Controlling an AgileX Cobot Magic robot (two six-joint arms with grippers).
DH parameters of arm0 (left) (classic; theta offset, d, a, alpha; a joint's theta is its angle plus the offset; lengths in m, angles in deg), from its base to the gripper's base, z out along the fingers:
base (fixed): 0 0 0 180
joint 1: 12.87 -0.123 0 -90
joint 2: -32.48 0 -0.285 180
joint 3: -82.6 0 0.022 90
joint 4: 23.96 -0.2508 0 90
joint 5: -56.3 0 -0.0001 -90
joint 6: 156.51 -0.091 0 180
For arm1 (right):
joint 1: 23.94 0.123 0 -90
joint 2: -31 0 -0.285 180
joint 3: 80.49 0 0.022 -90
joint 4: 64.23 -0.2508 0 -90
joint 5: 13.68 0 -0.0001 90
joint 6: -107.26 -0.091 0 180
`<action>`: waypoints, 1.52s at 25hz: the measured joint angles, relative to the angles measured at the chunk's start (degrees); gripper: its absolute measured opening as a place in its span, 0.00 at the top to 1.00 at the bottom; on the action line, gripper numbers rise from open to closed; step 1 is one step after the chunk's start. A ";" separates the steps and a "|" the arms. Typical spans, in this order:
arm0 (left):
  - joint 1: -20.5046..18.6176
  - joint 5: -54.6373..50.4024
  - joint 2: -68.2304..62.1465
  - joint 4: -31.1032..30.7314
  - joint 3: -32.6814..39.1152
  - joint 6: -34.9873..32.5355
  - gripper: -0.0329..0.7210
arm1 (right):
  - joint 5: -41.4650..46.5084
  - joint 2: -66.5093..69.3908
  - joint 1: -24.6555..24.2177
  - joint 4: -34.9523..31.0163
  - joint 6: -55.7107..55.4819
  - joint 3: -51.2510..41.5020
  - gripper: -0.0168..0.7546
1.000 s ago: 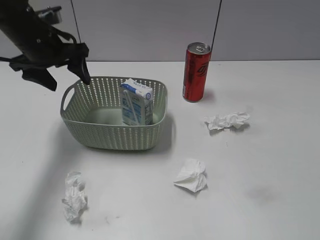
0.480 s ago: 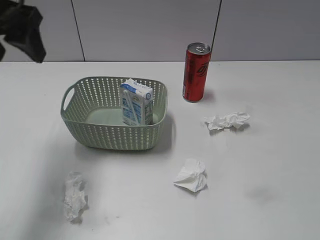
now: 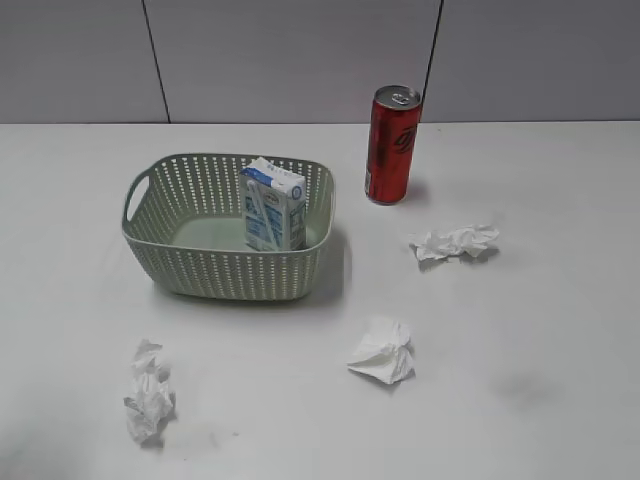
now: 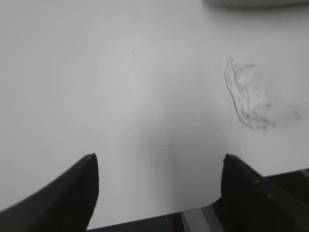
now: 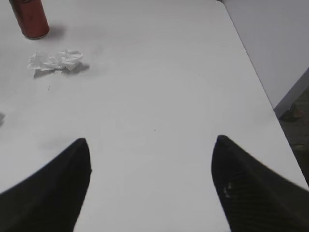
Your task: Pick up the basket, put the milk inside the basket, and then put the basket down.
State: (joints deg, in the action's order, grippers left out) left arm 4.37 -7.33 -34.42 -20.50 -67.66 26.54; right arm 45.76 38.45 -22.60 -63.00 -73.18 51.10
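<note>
The pale sage-green basket [image 3: 190,262] stands on the white table at centre left of the exterior view. The white and blue milk carton [image 3: 274,206] stands upright inside it, near the right end. Neither arm shows in the exterior view. My left gripper [image 4: 159,162] is open and empty above bare table near the table's edge; a sliver of the basket's rim [image 4: 251,2] shows at the top of the left wrist view. My right gripper [image 5: 152,145] is open and empty above bare table on the right side.
A tall red can [image 3: 392,144] stands right of the basket; it also shows in the right wrist view [image 5: 30,18]. Crumpled paper balls lie at front left [image 3: 148,391], front centre [image 3: 383,351] and right [image 3: 455,241]. The table's right edge [image 5: 263,92] is close.
The left arm, which was beside the basket's far left corner, rose up and left and is now out of the exterior view. The basket and milk have not moved.
</note>
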 joint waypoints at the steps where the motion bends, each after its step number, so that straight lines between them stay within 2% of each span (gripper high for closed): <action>1: 0.00 0.09 2.60 0.00 2.59 -0.74 0.18 | 0.00 0.00 0.00 0.00 0.00 0.00 0.21; 4: 0.00 0.32 10.95 0.00 8.75 -3.60 0.18 | 0.00 0.00 0.00 0.00 0.00 0.00 0.21; 10: 0.00 4.79 18.46 0.00 17.13 -6.40 0.18 | 0.00 0.00 0.00 0.00 -0.04 0.00 0.21; 21: 0.00 18.73 21.69 0.05 22.94 -8.92 0.19 | 0.00 0.00 0.00 0.00 -0.04 0.00 0.21; 24: 0.00 16.17 21.69 0.35 21.79 -8.99 0.19 | 0.00 0.00 0.00 0.00 -0.04 0.00 0.21; 27: 0.00 9.06 21.69 0.51 19.21 -8.99 0.19 | 0.00 0.00 0.00 0.00 -0.04 0.00 0.21; 30: 0.00 3.24 21.69 0.39 19.87 -8.99 0.20 | 0.00 0.00 0.00 -0.02 -0.04 0.00 0.21; 38: 0.00 1.62 21.69 0.34 19.98 -8.99 0.20 | 0.00 0.00 0.00 -0.02 -0.04 0.00 0.22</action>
State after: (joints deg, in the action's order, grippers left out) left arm 4.37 -5.71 -12.73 -20.16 -47.68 17.55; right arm 45.76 38.45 -22.60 -63.02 -73.23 51.10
